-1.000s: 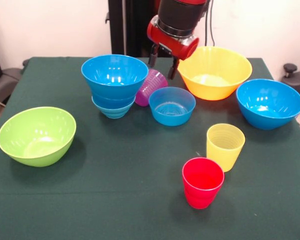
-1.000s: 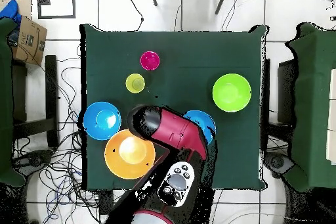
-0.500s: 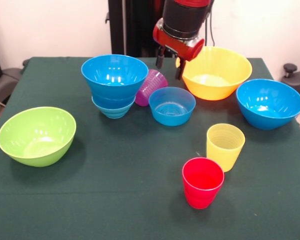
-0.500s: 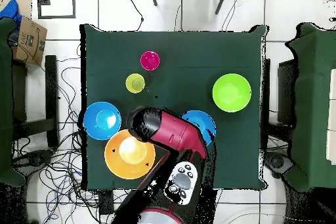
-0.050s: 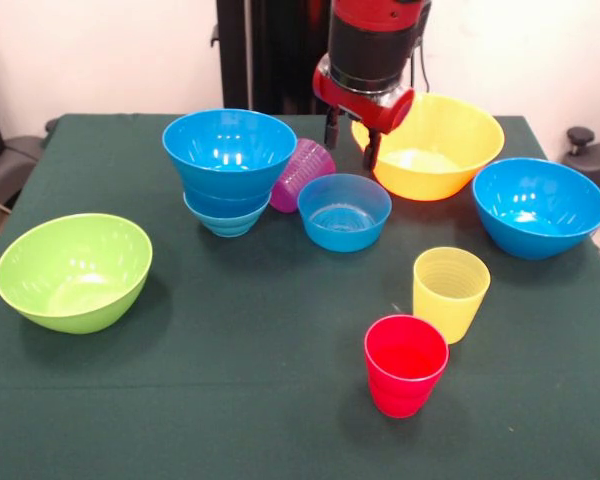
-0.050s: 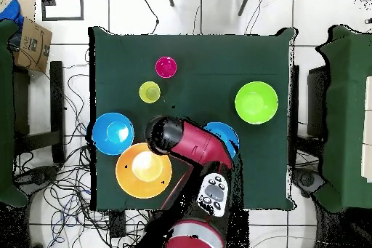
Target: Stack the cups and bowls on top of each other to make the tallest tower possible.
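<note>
The gripper [image 5: 350, 139] hangs with its fingers spread and empty over the right rim of the big yellow bowl [image 5: 435, 150], the blue stack [image 5: 229, 170] and tipped purple cup [image 5: 302, 174] crowded to its right, while the table [image 5: 230, 380] lies open farther from me.

One camera sits above the bench's [image 5: 180, 420] edge, looking across it from close by. The other hangs high, looking straight down on the whole bench [image 6: 196, 49] and surrounding floor. Both share the benchtop.
</note>
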You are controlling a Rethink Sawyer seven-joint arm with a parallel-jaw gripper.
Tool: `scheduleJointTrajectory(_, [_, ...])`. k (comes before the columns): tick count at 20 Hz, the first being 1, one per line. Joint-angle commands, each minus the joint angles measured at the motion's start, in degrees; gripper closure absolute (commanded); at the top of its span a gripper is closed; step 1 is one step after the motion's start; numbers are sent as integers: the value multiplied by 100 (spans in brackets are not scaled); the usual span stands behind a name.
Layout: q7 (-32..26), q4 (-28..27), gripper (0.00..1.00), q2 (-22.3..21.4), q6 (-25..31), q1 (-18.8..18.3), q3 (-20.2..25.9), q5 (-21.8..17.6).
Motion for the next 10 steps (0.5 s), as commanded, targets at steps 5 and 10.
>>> scheduleJointTrajectory(5, [350,-38,0,169,-864,58,606,-540])
scheduleJointTrajectory(10, [397,-228,0,258,-895,47,539,-582])
